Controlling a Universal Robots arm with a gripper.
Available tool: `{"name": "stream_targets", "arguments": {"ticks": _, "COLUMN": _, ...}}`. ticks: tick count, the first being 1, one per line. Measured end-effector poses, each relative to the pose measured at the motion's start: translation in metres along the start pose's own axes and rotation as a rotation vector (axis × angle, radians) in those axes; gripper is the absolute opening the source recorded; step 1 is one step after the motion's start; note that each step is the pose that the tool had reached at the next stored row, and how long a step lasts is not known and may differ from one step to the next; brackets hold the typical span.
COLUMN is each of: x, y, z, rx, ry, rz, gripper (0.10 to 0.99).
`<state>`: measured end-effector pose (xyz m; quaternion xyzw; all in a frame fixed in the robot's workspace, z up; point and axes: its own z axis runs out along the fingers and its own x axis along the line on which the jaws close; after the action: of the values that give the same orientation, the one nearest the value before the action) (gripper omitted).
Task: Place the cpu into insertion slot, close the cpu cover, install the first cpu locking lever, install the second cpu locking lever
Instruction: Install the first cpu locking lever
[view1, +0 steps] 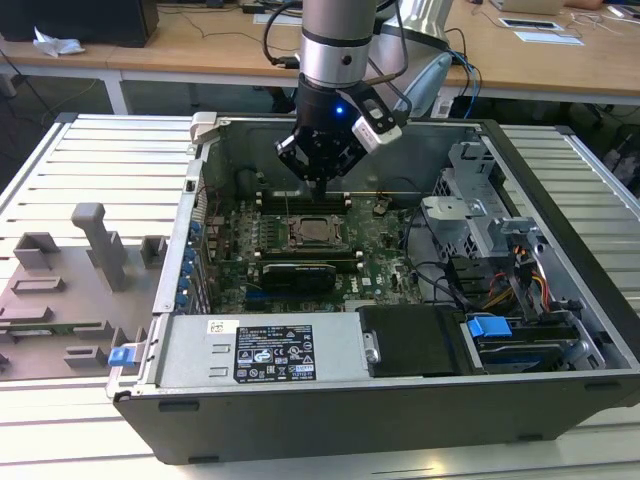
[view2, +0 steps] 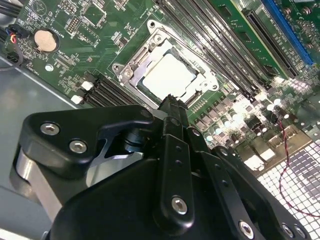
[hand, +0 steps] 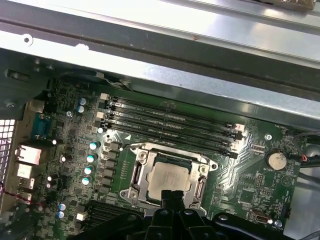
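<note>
We see the arm (view1: 338, 40) reaching down into an open computer case (view1: 330, 420) that lies on a slatted metal table (view1: 100, 160). Its gripper (view1: 317, 182) hangs above the green circuit board (view1: 385, 255), fingers drawn together to a point, near the edge of the insertion slot (view1: 291, 236) — whether it touches, we cannot tell. The cpu (view1: 314, 232) sits in that slot, silver face up. On the exterior view's left, grey fixtures (view1: 95, 245) stand on the table — apart from the case.
</note>
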<state>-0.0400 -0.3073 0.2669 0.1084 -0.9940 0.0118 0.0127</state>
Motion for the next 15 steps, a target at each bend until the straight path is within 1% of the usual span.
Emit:
{"name": "stream_targets", "arguments": {"ticks": 1, "x": -0.0001, "y": 0.0, "z": 0.0001, "rx": 0.002, "ry": 0.0006, "rz": 0.005, "gripper": 0.106}}
{"name": "stream_targets", "arguments": {"ticks": 2, "x": 0.0, "y": 0.0, "z": -0.0001, "rx": 0.008, "ry": 0.0024, "rz": 0.017, "gripper": 0.106}}
{"name": "stream_targets", "arguments": {"ticks": 4, "x": 0.0, "y": -0.0001, "z": 0.0, "rx": 0.016, "ry": 0.0047, "rz": 0.042, "gripper": 0.106}}
{"name": "stream_targets", "arguments": {"ticks": 6, "x": 0.0, "y": -0.0001, "z": 0.0, "rx": 0.018, "ry": 0.0058, "rz": 0.062, "gripper": 0.106}}
{"name": "stream_targets", "arguments": {"ticks": 8, "x": 0.0001, "y": 0.0, "z": 0.0, "rx": 0.018, "ry": 0.0071, "rz": 0.098, "gripper": 0.106}}
{"name": "stream_targets", "arguments": {"ticks": 13, "x": 0.0, "y": 0.0, "z": 0.0, "rx": 0.017, "ry": 0.0071, "rz": 0.098, "gripper": 0.106}}
{"name": "stream_targets", "arguments": {"ticks": 15, "x": 0.0013, "y": 0.0003, "z": 0.0001, "rx": 0.017, "ry": 0.007, "rz": 0.098, "gripper": 0.106}}
